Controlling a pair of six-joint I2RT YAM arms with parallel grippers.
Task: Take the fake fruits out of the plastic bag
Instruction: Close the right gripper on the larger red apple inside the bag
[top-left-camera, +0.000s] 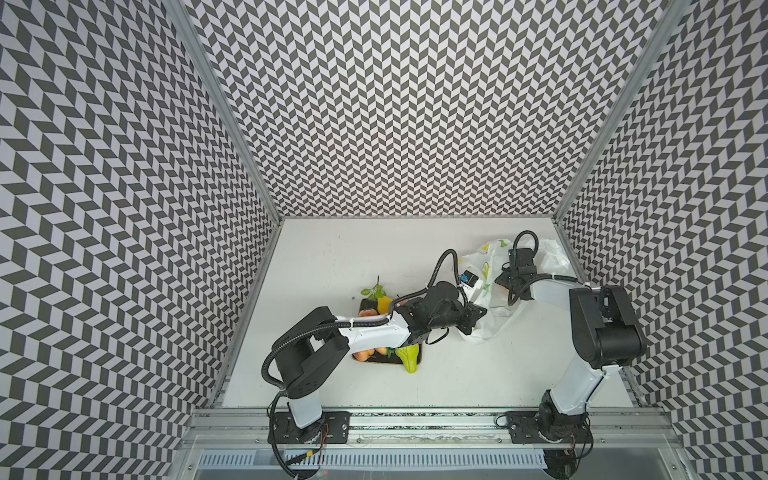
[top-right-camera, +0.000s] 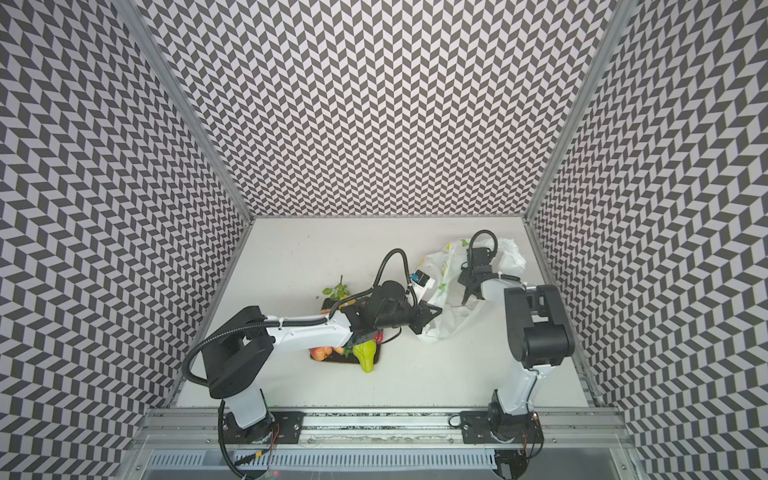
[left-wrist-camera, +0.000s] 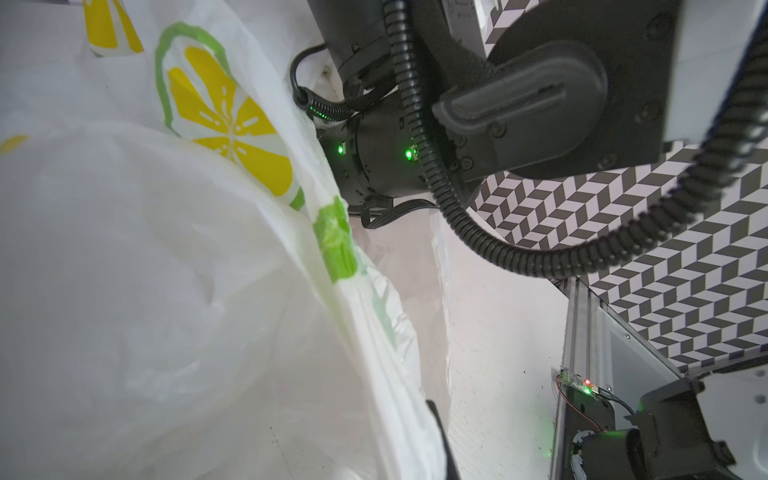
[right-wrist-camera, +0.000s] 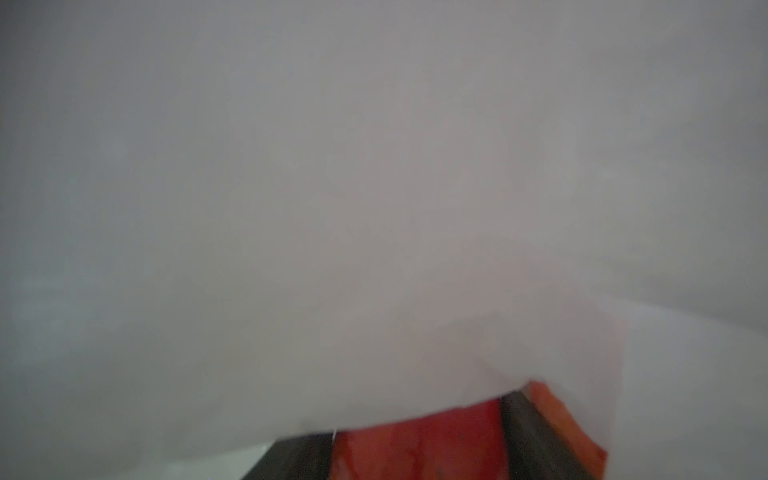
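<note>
Left gripper (top-left-camera: 473, 321) is clamped tight on the bag (top-left-camera: 496, 329) edge, near the plate (top-left-camera: 384, 362) of fruits (top-left-camera: 408, 358). Right gripper (right-wrist-camera: 411, 432) sits inside the bag, a red fruit (right-wrist-camera: 436, 457) between its jaws. Through the blur I can't tell whether they grip it.

plastic bag (top-left-camera: 496, 320): crumpled white, lemon-printed | fake fruits (top-left-camera: 408, 358): clustered left of bag (one red fruit (right-wrist-camera: 415, 453) inside)

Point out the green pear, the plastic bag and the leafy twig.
green pear (top-left-camera: 405, 356): top view, wide body.
plastic bag (top-left-camera: 494, 324): top view, near white fold.
leafy twig (top-left-camera: 369, 292): top view, green leaves.
</note>
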